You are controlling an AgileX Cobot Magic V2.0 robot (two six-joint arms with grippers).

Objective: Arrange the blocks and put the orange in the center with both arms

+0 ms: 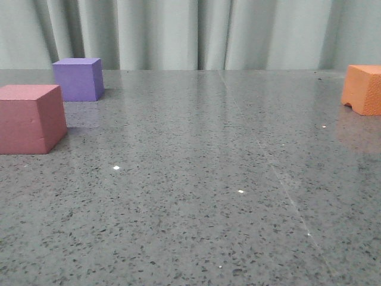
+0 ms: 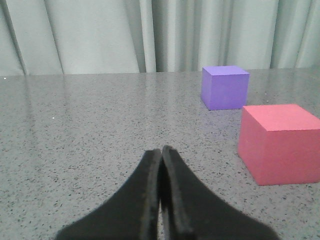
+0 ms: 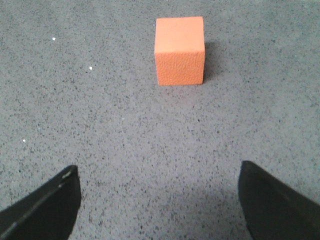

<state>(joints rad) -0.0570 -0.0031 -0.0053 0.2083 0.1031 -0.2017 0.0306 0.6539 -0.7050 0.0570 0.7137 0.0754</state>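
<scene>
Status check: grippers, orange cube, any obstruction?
Left gripper shut, empty. Right gripper open, empty. Orange cube untouched, ahead of right jaws. Nothing between.

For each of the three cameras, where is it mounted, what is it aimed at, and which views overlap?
Front: low, looking forward over the table; no robot parts show.
Left wrist: low, level, behind the closed left gripper.
Right wrist: above, looking down between the open right gripper.
Shared: pink-red cube and purple cube in front and left wrist; orange cube in front and right wrist.

- I see pink-red foam cube front-left, purple foam cube just behind it, apart.
- Bright orange pebbled foam cube sits far right, upright, well apart.
</scene>
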